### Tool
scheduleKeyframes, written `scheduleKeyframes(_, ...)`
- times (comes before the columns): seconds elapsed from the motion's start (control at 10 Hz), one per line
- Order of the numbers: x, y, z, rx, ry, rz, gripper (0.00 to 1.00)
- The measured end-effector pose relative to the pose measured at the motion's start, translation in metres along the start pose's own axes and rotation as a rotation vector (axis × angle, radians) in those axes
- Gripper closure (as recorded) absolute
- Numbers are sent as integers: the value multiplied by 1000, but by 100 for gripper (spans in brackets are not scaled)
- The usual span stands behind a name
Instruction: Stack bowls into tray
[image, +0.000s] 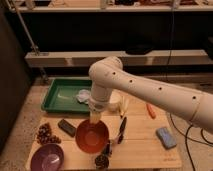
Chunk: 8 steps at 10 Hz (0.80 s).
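My gripper (95, 118) hangs from the white arm over the middle of the wooden table, shut on the far rim of the glossy orange-red bowl (91, 136). That bowl is held tilted well above the table. The purple bowl (47, 157) sits at the table's front left corner. The green tray (59, 98) lies at the back left, a short way beyond and left of the held bowl, with a crumpled pale wrapper (84, 95) inside it.
A black block (66, 127) and a bunch of dark grapes (45, 134) lie left of the held bowl. A small metal cup (101, 161) stands at the front edge. A black utensil (121, 129), an orange stick (151, 110) and a blue sponge (166, 137) lie to the right.
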<state>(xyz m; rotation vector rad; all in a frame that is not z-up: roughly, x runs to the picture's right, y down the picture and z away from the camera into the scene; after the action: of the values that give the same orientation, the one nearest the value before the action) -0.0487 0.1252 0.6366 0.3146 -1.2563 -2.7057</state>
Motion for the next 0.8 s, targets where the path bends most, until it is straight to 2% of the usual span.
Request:
scheduleKeyframes(0.6, -1, 0, 0, 3, -3, 2, 100)
scheduleKeyframes(0.8, 8, 3, 2, 15, 3, -15, 100)
